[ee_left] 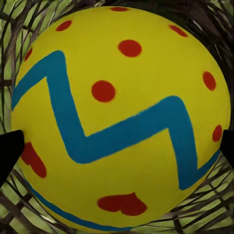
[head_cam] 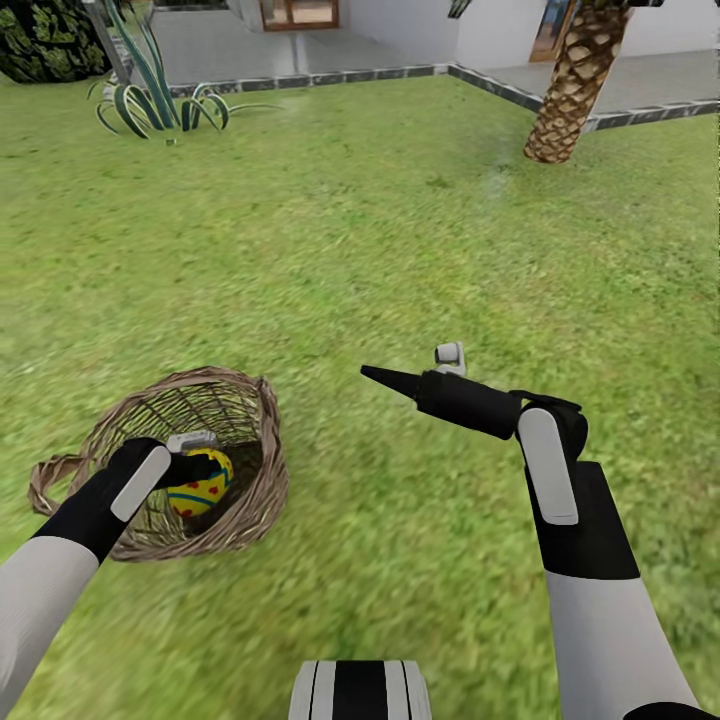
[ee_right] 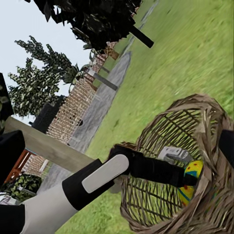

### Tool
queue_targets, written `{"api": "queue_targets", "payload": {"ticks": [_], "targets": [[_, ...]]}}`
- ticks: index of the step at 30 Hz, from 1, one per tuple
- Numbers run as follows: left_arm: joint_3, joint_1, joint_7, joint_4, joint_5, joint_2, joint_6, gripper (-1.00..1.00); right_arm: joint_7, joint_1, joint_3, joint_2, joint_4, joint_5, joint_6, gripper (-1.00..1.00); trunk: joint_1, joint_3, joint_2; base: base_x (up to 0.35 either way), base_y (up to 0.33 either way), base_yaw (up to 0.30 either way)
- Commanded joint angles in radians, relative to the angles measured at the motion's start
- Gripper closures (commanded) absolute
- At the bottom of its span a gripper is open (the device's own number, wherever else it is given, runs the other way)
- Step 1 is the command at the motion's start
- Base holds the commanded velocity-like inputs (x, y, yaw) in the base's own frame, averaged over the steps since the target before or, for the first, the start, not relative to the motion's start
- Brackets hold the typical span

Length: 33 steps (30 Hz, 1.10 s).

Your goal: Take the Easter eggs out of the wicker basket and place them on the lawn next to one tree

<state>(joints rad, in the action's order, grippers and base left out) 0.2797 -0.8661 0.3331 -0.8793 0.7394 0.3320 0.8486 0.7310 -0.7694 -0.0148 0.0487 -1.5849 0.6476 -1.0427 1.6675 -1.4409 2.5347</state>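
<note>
The brown wicker basket (head_cam: 255, 440) lies tilted on the lawn (head_cam: 400, 250) at the lower left of the head view. Inside it sits a yellow Easter egg (head_cam: 200, 485) with red dots and a blue zigzag band. My left gripper (head_cam: 205, 470) reaches into the basket, open, with the Easter egg (ee_left: 117, 97) between its fingertips (ee_left: 9, 151), which lie close against its sides. My right gripper (head_cam: 372, 373) hovers open over the grass to the right of the basket (ee_right: 195, 126), holding nothing. A thick pale beige trunk (ee_right: 48, 146) leans behind my left arm in the right wrist view.
A scaly palm trunk (head_cam: 570, 90) stands at the far right by the grey paving (head_cam: 300, 50). A spiky green plant (head_cam: 160, 100) grows at the far left. Dark-leaved trees (ee_right: 97, 19) and a brick wall (ee_right: 73, 112) line the lawn's edge. Open grass stretches ahead.
</note>
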Motion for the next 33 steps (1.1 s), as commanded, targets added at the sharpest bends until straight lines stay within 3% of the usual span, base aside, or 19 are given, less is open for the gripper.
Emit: {"api": "queue_targets", "payload": {"ticks": [1, 12, 33], "targets": [[0.004, -0.001, 0.009, -0.001, 0.011, 0.001, 0.001, 1.00, 0.005, 0.000, 0.002, 0.000, 0.000, -0.005, -0.004, -1.00, -0.001, 0.003, 0.000, 0.000, 0.000, 0.000], [0.004, -0.001, 0.009, -0.001, 0.011, 0.001, 0.001, 1.00, -0.030, 0.001, 0.004, 0.001, 0.003, 0.001, -0.004, -1.00, -0.005, 0.046, -0.003, 0.000, 0.000, 0.000], [0.007, -0.001, 0.010, -0.002, 0.008, 0.002, 0.012, 1.00, -0.035, 0.002, 0.010, 0.004, 0.014, 0.003, -0.004, -1.00, -0.015, 0.127, -0.007, 0.000, 0.000, 0.000]]}}
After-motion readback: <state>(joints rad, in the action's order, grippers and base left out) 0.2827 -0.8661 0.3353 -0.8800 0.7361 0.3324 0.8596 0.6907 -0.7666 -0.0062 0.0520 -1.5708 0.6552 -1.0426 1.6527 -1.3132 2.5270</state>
